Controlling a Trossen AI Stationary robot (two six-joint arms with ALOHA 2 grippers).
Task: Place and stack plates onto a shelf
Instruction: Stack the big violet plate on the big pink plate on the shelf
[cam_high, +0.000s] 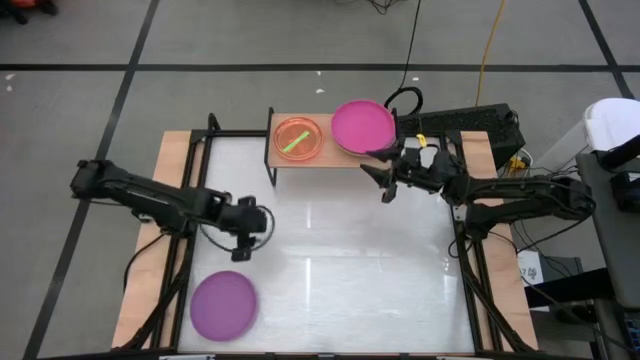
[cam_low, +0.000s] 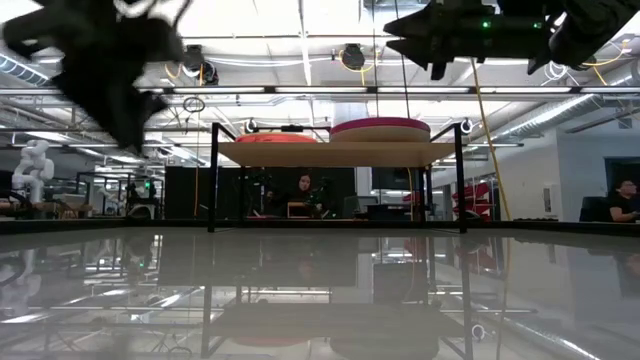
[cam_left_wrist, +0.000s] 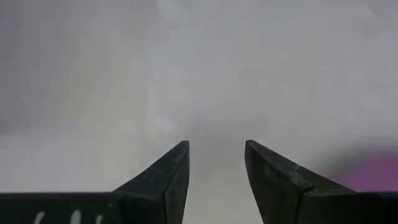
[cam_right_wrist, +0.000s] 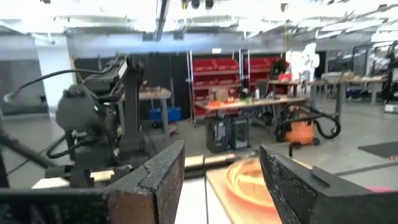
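Note:
The shelf (cam_high: 345, 155), a light-wood board on black legs, stands at the table's far middle. On it rest an orange plate (cam_high: 298, 138) with a green streak inside and, to its right, a magenta plate (cam_high: 362, 126). A purple plate (cam_high: 224, 305) lies flat on the table at the near left. My left gripper (cam_high: 242, 252) hovers open above the table just beyond the purple plate, tipped downward, with a corner of the plate (cam_left_wrist: 373, 171) in its wrist view. My right gripper (cam_high: 386, 186) is open in the air just in front of the shelf's right end, holding nothing.
The glossy white tabletop (cam_high: 340, 270) has free room across its middle and near right. Black frame bars run along both sides (cam_high: 468, 280). In the low view the shelf board (cam_low: 335, 152) sits well above the table on thin legs (cam_low: 213, 180).

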